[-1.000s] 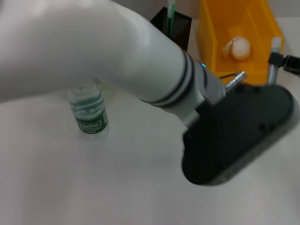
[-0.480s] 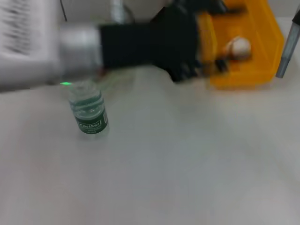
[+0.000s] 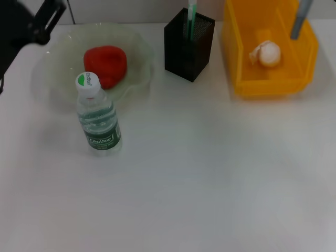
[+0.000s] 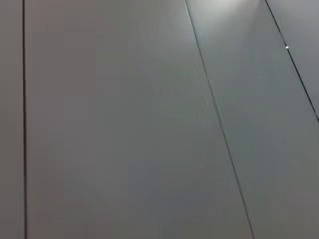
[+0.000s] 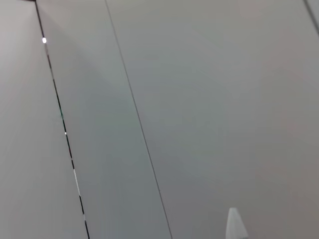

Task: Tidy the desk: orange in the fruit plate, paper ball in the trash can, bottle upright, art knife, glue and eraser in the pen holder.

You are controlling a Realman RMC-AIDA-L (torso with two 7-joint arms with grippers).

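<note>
The orange (image 3: 106,64), reddish in colour, lies in the translucent fruit plate (image 3: 55,63) at the back left. Just in front of the plate, the bottle (image 3: 98,119) stands upright with a green-and-white cap. A black mesh pen holder (image 3: 188,46) stands at the back centre with a green stick (image 3: 191,14) poking out. I cannot tell the art knife, glue and eraser apart; they are hidden inside it or out of view. The paper ball (image 3: 265,53) rests in the yellow trash can (image 3: 232,50). My left gripper (image 3: 29,23) is at the top left corner. A grey stick held in my right gripper (image 3: 300,18) hangs above the trash can.
The white desk stretches bare across the front and right of the head view. Both wrist views face only flat grey panels with thin seams.
My left arm, which blocked the middle of the view, has swung away to the top left corner. The right gripper has risen toward the top right edge. The plate and orange now show.
</note>
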